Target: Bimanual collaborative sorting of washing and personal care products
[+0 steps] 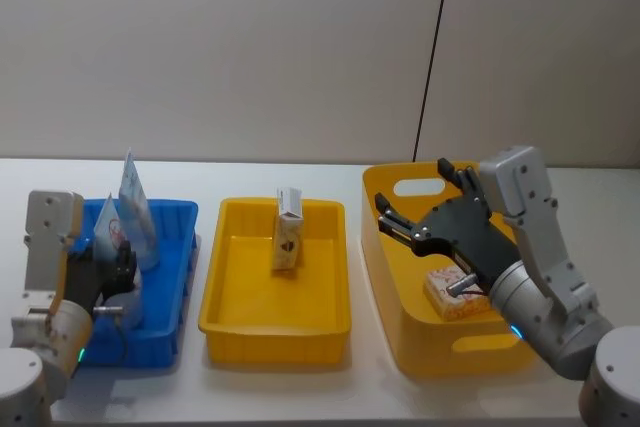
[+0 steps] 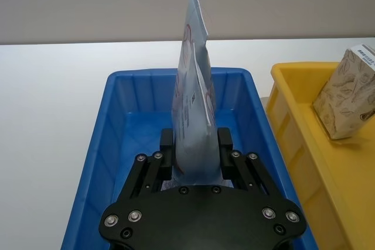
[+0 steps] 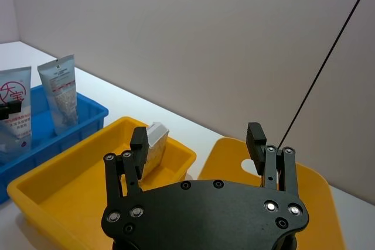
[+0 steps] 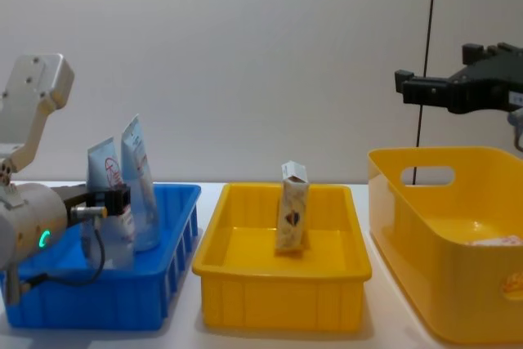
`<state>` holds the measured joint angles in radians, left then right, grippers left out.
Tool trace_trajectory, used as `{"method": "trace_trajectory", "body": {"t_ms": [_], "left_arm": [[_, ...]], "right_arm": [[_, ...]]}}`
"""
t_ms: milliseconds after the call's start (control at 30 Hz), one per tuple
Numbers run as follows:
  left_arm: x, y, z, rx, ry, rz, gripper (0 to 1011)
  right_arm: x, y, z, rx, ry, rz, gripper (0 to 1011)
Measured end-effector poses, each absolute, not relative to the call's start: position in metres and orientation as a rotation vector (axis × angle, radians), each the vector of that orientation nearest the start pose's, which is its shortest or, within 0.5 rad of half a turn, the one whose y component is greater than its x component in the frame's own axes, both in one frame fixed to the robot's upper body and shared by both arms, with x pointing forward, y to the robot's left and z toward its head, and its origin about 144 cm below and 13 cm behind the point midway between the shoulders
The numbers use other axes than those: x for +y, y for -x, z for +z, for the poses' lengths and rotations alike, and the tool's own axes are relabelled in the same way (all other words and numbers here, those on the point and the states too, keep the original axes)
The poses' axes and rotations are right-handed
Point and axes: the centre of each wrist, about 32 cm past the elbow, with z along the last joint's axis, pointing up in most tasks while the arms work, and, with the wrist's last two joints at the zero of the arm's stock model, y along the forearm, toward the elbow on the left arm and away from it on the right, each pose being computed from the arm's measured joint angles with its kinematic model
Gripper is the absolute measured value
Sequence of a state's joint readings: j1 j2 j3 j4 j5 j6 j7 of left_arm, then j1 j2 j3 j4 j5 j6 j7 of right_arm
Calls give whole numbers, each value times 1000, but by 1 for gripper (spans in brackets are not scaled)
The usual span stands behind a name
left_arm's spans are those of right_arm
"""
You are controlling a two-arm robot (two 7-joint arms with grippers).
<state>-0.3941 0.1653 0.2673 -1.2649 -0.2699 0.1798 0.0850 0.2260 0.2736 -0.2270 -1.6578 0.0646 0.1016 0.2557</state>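
L gripper (image 2: 195, 144) is down in the blue bin (image 1: 170, 347), jaws closing on the lower body of an upright tube (image 2: 196, 127), w/ a second tube (image 2: 196, 16) standing just behind it. Looks like the pick-up step. To do it well: close firmly on the tube, then lift it clear w/o brushing the neighbour. R gripper (image 1: 415, 195) hangs over the yellow basket (image 1: 440, 362), fingers spread wide, holding nothing. The small carton (image 1: 455, 292) lies on the basket floor below it, prob. next to be picked. Tall carton (image 1: 288, 232) stands upright in the middle yellow tray (image 1: 275, 332), near its back wall. Hard to tell: the near tube's cap end is hidden by the L gripper's palm, so can't say if it touches the floor. Can't tell if the two tubes touch. In chest view the basket wall cuts off most of the small carton. Fine print on the tubes is too small to read.
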Motion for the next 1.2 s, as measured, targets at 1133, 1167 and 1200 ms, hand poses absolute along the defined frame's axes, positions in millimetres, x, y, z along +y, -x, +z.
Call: {"method": "trace_trajectory", "body": {"t_ms": [1133,1167,1200], "left_arm": [[229,-539,1251,-70,55,1267,238],[229,-539,1251,-70,55,1267,236],[229,-538,1253,-71,68,1250,229]], "right_arm": [[-225,-510,1234,-245,44,-1034,1004],[-225,-511,1233,-241,41,-1028,1004],[-225,-511,1233,-239,41,-1025,1004]]}}
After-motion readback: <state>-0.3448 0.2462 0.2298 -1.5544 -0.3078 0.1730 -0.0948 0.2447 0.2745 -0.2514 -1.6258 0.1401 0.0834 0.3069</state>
